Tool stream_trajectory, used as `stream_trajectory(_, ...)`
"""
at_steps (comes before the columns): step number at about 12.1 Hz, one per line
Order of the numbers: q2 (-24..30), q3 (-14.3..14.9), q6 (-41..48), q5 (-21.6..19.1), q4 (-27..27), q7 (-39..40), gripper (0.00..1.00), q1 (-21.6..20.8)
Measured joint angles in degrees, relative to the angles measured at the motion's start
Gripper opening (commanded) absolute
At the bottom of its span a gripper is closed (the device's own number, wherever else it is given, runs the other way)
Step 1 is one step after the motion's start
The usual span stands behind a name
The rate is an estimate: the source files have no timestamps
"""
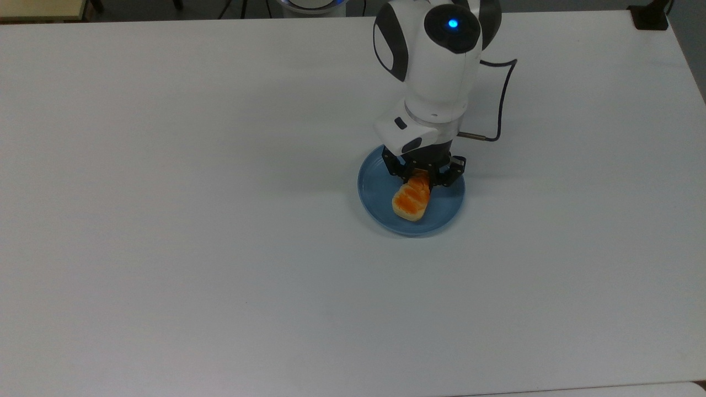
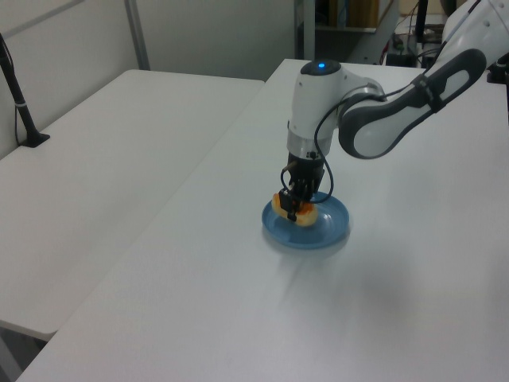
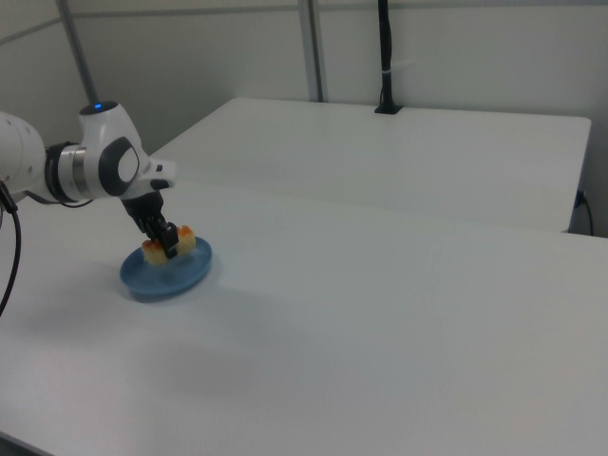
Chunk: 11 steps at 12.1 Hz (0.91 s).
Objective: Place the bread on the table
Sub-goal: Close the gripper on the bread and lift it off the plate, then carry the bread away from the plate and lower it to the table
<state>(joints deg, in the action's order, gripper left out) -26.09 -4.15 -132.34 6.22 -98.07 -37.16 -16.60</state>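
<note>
Plenty of bare table surrounds my blue plate; my gripper has closed around the bread.

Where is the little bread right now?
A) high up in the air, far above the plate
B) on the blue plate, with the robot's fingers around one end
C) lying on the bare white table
B: the bread lies on the blue plate, and the gripper is down at its far end, fingers on either side of it.
</note>
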Motion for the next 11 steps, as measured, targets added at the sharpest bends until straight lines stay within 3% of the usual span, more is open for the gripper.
stream_trajectory(2, 2.95, 0.09, 5.18, 0.00, 0.53, 5.56, 0.42, 1.65)
stream_trajectory(4, 6.46, 0.21, 12.97, 0.04, 0.91, 18.12, 0.42, 5.58)
stream_trajectory(8, 9.20, 0.62, 19.54, 0.06, 1.12, 49.47, 0.42, 19.37)
stream_trajectory(11, 7.28, 0.96, 16.92, -0.48, 1.22, 52.74, 0.42, 23.93)
